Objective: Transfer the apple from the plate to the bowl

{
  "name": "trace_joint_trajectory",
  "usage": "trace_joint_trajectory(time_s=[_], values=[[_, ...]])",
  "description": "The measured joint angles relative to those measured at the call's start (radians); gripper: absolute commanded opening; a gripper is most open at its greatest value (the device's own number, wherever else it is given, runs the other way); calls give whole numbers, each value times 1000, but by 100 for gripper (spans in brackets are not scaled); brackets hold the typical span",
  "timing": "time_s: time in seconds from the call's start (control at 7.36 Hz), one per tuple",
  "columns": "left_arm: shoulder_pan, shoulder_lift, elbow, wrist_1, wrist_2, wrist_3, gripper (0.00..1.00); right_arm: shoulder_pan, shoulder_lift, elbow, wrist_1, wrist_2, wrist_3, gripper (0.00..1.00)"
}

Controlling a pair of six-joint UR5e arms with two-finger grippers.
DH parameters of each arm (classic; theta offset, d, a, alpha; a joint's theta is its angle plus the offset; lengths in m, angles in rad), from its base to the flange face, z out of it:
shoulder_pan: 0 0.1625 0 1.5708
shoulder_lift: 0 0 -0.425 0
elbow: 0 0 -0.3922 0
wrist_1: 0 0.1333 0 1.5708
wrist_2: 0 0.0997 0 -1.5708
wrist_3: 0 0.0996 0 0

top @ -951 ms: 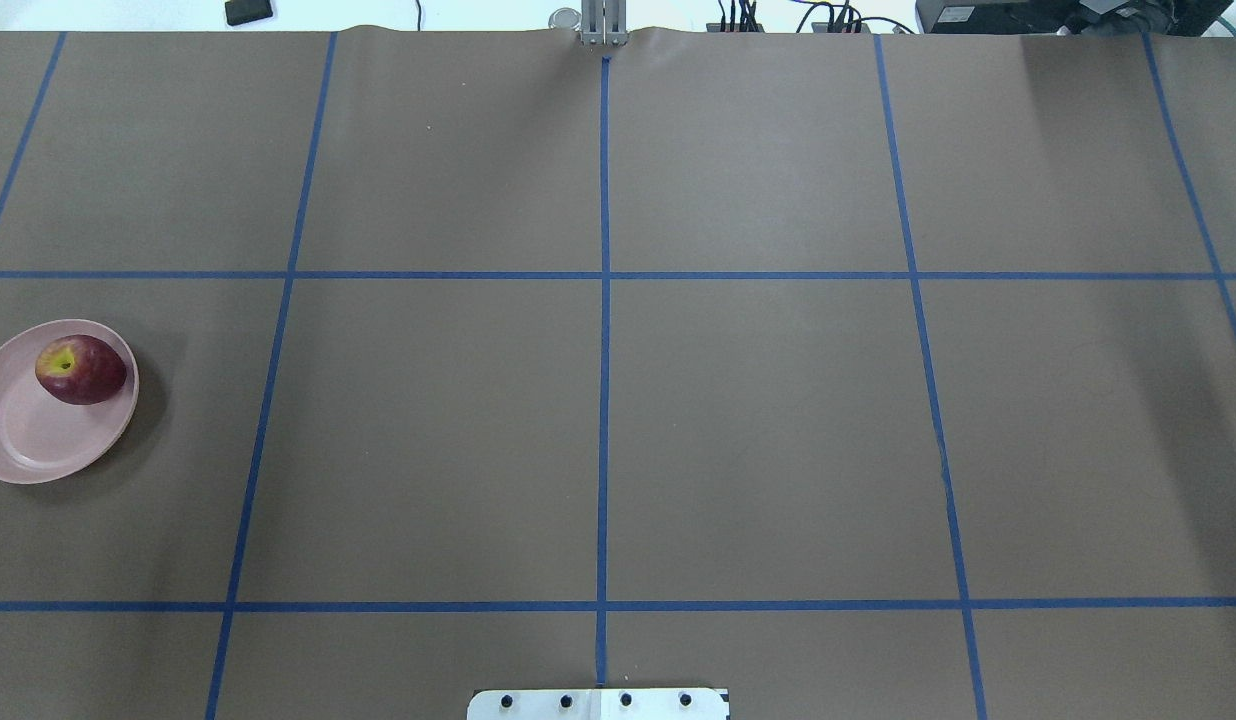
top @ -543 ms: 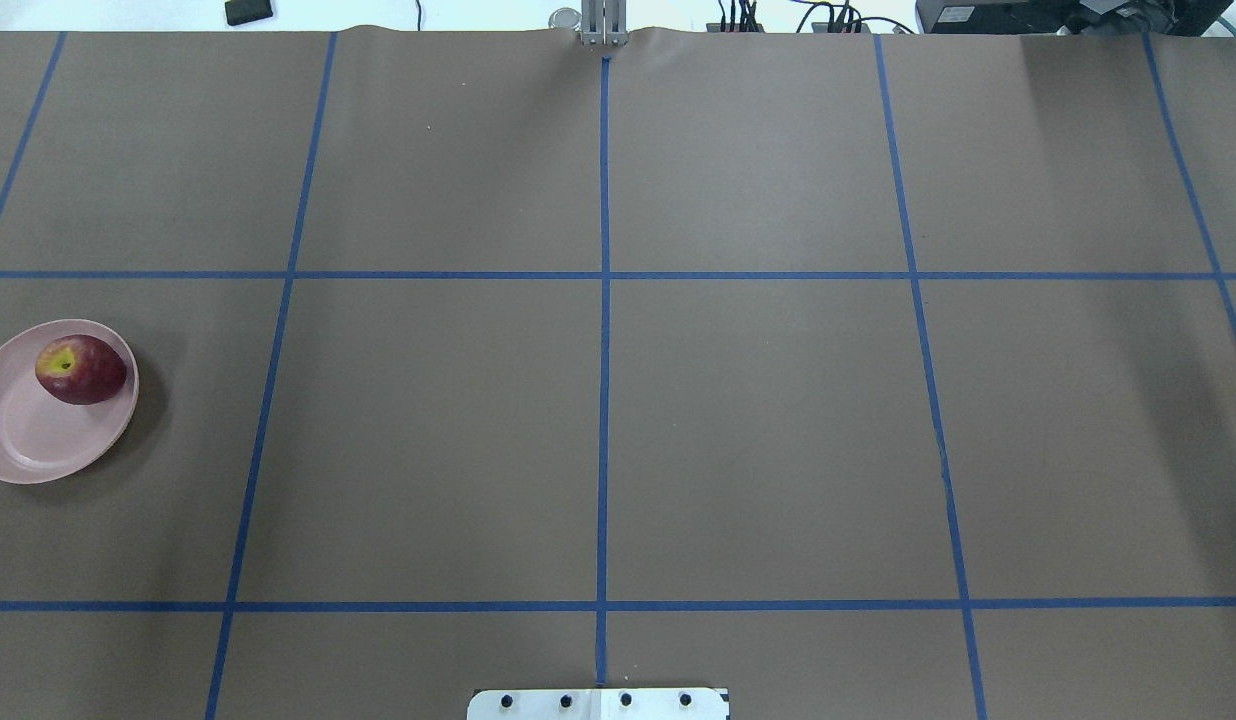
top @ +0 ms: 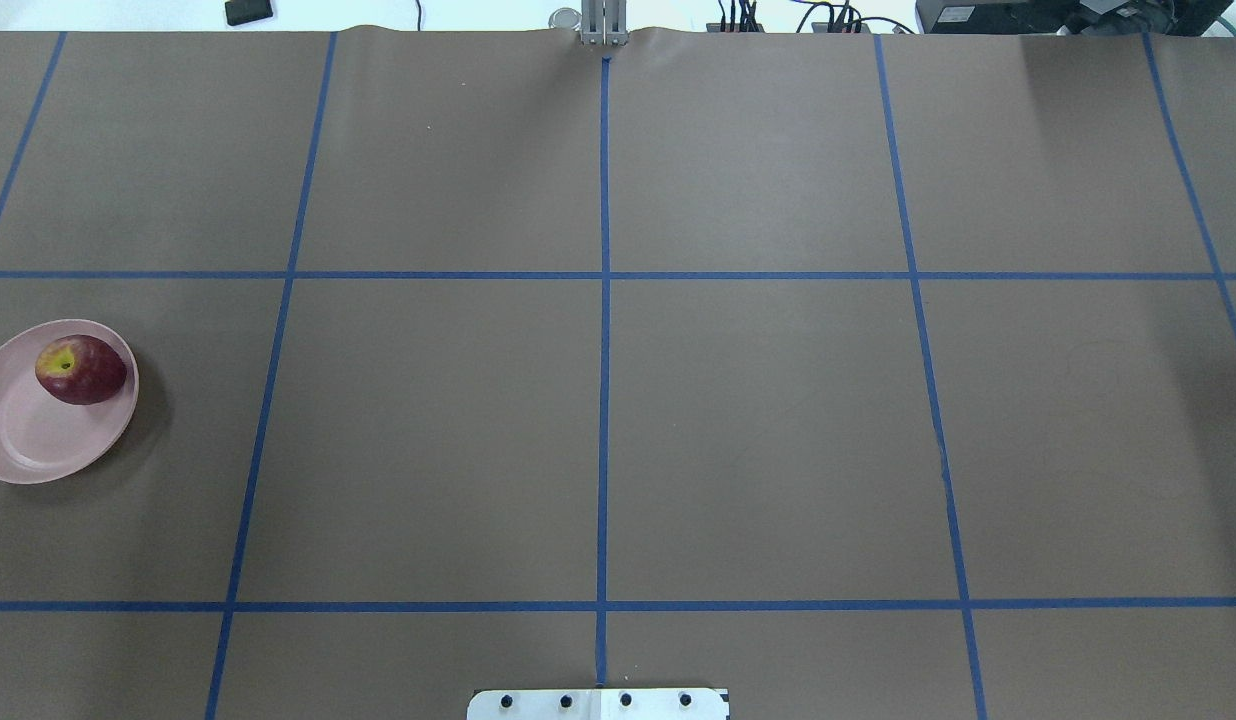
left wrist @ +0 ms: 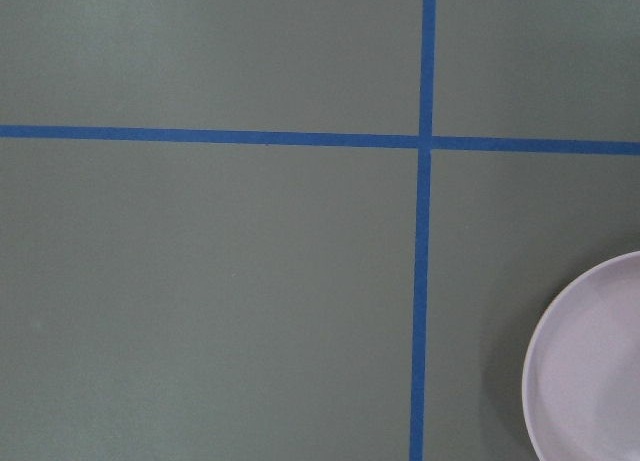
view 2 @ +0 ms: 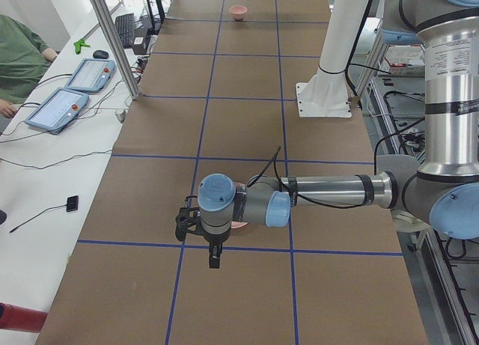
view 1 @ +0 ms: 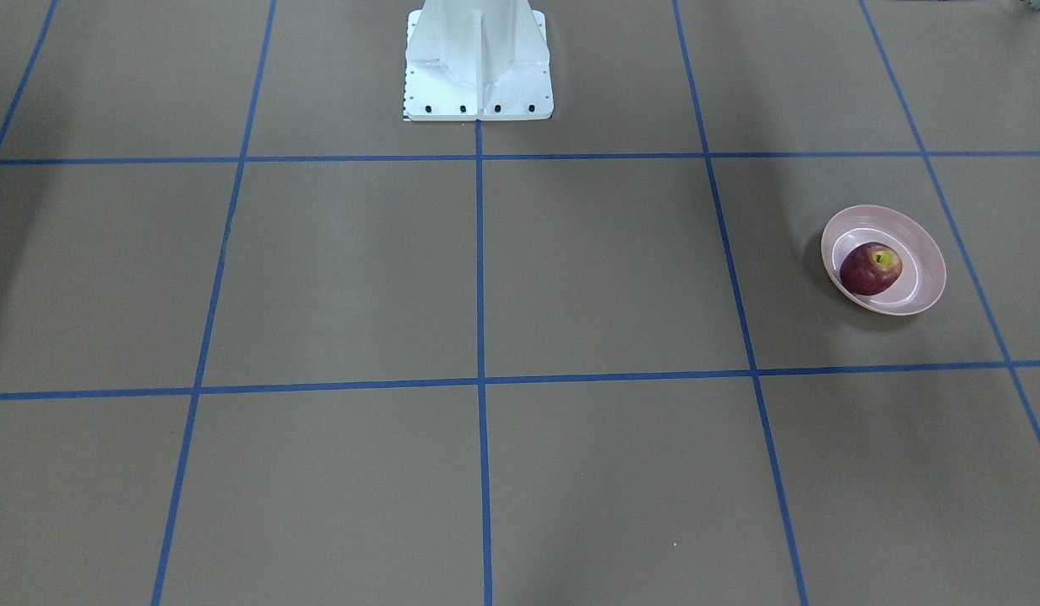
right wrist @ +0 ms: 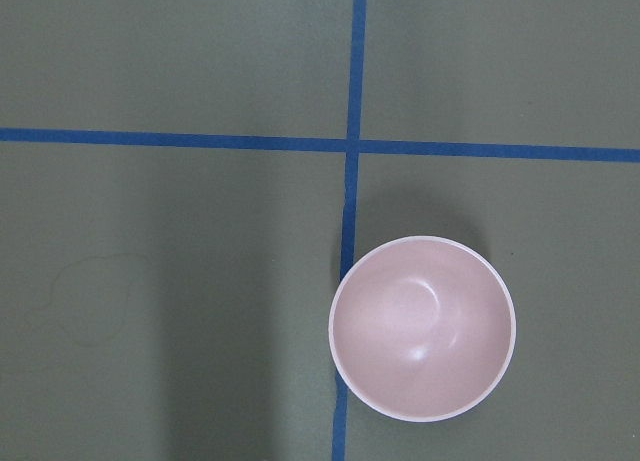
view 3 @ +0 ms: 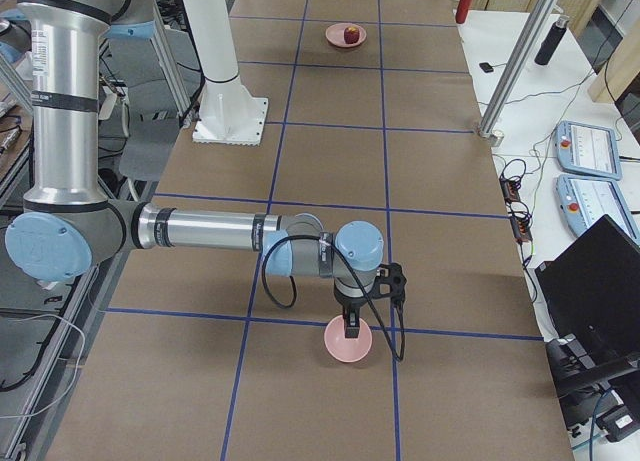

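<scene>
The dark red apple (top: 81, 369) lies on the far side of the pale pink plate (top: 23, 440) at the table's left edge; both also show in the front view, apple (view 1: 871, 268) and plate (view 1: 928, 269). The plate's rim shows in the left wrist view (left wrist: 590, 371). The small pink bowl (right wrist: 422, 327) is empty and sits at the table's right end (view 3: 350, 346). My left gripper (view 2: 214, 260) hangs beside the plate, mostly hiding it. My right gripper (view 3: 352, 329) hangs well above the bowl. I cannot tell whether either gripper is open or shut.
The white robot pedestal (view 1: 478, 67) stands at the middle of the table's near edge. Blue tape lines (top: 604, 400) divide the brown table cover. An operator in green (view 2: 19, 60) and control tablets (view 2: 67, 98) are beside the table. Metal posts (view 3: 515, 61) stand along that side.
</scene>
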Motion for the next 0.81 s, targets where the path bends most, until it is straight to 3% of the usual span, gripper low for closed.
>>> trace_joint_trajectory(time_s=[0.27, 0.81], values=[[-1, 2, 2, -12, -2, -1, 98, -1, 25, -119, 111, 1, 1, 100], [0, 3, -4, -14, -2, -2, 98, -52, 70, -224, 131, 5, 3, 100]])
